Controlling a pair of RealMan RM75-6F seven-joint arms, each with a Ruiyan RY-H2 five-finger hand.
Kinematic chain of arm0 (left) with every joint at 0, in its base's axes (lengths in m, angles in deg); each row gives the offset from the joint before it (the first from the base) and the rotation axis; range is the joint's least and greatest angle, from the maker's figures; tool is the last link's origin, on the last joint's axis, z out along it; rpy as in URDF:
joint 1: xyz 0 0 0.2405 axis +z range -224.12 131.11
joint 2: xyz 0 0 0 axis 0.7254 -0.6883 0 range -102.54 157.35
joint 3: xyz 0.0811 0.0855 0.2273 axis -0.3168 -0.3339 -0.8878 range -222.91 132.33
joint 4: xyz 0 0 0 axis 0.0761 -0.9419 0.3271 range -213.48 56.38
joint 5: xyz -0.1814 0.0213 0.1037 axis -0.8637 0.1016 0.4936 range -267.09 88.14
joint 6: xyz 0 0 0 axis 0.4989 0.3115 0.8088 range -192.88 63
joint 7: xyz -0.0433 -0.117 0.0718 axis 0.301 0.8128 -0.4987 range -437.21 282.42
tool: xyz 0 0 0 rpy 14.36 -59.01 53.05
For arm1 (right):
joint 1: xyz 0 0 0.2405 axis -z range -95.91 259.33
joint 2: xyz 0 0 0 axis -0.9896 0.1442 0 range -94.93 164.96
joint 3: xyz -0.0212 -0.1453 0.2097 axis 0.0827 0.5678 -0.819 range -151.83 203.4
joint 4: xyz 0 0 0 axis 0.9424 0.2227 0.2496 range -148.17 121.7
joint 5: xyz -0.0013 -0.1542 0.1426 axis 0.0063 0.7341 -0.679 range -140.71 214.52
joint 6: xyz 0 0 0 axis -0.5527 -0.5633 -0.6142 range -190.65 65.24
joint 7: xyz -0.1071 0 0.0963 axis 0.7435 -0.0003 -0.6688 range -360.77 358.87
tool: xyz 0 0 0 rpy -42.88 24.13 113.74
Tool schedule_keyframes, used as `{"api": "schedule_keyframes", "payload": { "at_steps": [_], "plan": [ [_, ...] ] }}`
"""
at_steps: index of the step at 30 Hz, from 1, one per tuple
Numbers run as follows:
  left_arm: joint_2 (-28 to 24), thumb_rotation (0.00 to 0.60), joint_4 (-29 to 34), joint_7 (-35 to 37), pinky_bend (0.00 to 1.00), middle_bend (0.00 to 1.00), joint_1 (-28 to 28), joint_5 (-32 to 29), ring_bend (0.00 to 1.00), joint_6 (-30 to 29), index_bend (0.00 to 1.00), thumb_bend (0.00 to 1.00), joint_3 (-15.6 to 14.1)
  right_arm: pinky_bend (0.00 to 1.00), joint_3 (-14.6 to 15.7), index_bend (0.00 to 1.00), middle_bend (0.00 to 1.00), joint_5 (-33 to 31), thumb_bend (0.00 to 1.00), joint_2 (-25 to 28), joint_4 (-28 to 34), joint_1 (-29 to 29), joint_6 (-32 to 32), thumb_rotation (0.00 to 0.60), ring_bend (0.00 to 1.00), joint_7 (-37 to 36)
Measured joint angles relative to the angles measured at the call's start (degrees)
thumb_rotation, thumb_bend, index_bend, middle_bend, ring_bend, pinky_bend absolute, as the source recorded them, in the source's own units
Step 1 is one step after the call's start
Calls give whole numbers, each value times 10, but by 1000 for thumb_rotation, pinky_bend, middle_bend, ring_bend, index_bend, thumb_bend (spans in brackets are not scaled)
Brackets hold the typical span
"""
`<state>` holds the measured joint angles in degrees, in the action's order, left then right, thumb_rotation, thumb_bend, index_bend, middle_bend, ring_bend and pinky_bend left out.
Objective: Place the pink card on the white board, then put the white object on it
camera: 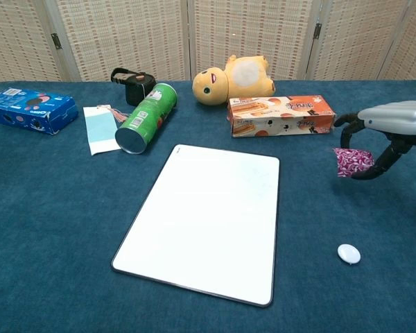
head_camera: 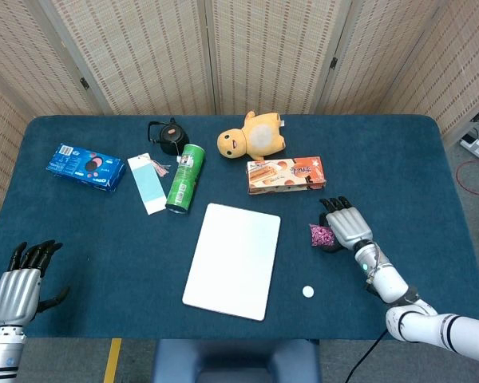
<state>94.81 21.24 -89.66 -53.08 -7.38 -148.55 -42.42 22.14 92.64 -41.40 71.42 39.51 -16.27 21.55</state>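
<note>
- Pink card [camera: 352,161] hangs pinched in the right hand [camera: 388,132], lifted clear of the blue table [camera: 48,229]; in the head view the card [head_camera: 319,234] sits at 3 o'clock from the white board [head_camera: 233,260], near its upper right corner but apart from it.
- Right hand [head_camera: 345,225] holds the card from above, fingers curled down around it, the card crumpled and tilted beneath the palm.
- White board [camera: 208,218] lies flat at the table's centre, nothing on it.
- White object [camera: 348,254], a small round piece, rests on the table at 4 o'clock from the board, near its lower right corner; in the head view it [head_camera: 307,292] lies at 7 o'clock from the right hand, apart from it.
- Left hand [head_camera: 20,281] hovers at the table's near-left edge, fingers spread apart and holding nothing; it is well apart from the board, at about 8 o'clock from it.
- Beyond the board, at 12 to 1 o'clock, lie an orange snack box [camera: 281,114] and a yellow plush toy [camera: 236,78].
- At 10 to 11 o'clock from the board lie a green can [camera: 144,116] on its side, a light blue tag [camera: 99,127] just beside it, a black object [camera: 133,84] and a blue cookie packet [camera: 29,109].
</note>
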Motion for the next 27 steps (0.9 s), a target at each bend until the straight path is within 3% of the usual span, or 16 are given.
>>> {"api": "schedule_keyframes", "payload": {
  "at_steps": [10,27],
  "plan": [
    [-5,600,2,3,0,169,5,3,172,-6,184,294,-3,0,-24,370,84,4,273,-32,21,-52,-11,457,9,42],
    [-7,600,-4,20,0,169,13,7,173,-13,183,295,-5,0,-39,248,48,-110,273,-129,-28,-153,-33,455,0,134]
  ]
}}
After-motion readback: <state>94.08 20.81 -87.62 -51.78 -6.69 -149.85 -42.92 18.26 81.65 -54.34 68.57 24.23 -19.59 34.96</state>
